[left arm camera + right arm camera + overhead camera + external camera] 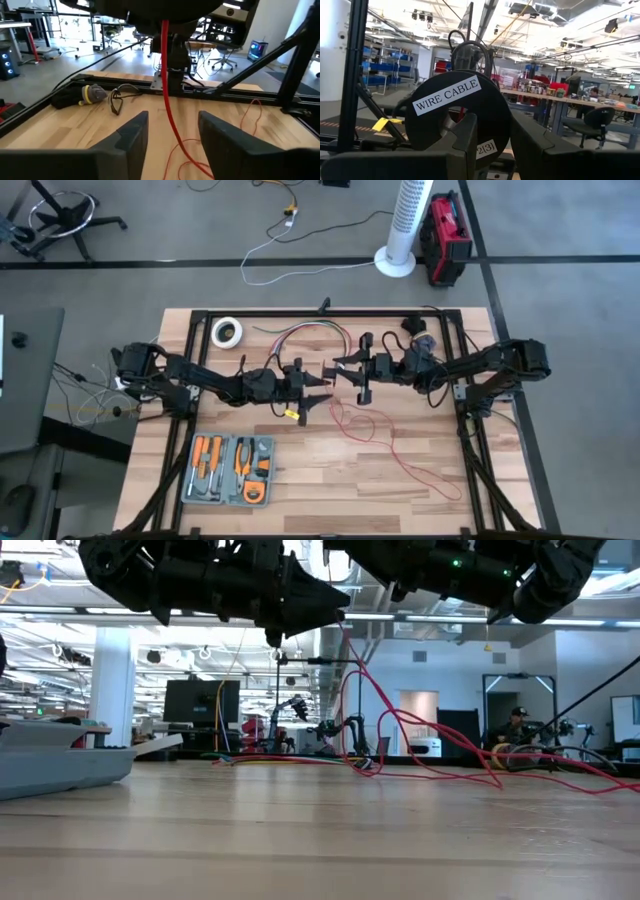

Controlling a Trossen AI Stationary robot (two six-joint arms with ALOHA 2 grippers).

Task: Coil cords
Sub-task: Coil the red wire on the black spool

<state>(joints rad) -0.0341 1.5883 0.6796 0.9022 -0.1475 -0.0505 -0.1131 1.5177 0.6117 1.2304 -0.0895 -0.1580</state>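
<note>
The cord is a thin red wire (390,445). It hangs from a black spool (455,105) labelled WIRE CABLE down to the table, where it lies in loose loops (400,730) toward the right near corner. My right gripper (350,370) is shut on the spool above the table's middle. My left gripper (173,116) faces it from the left, open. The hanging wire (167,100) passes between its fingers and touches neither. My right gripper holds the spool level, coming from the table's right, with the round labelled face (447,95) turned toward the wrist. Its two fingers (465,137) cover the spool's lower part, so the place of contact is hidden. The spool is lifted clear of the table.
An open grey case of orange-handled tools (230,470) lies at the near left. A roll of white tape (227,331) and a bunch of coloured wires (310,335) sit at the far edge. A black frame (465,420) runs around the table.
</note>
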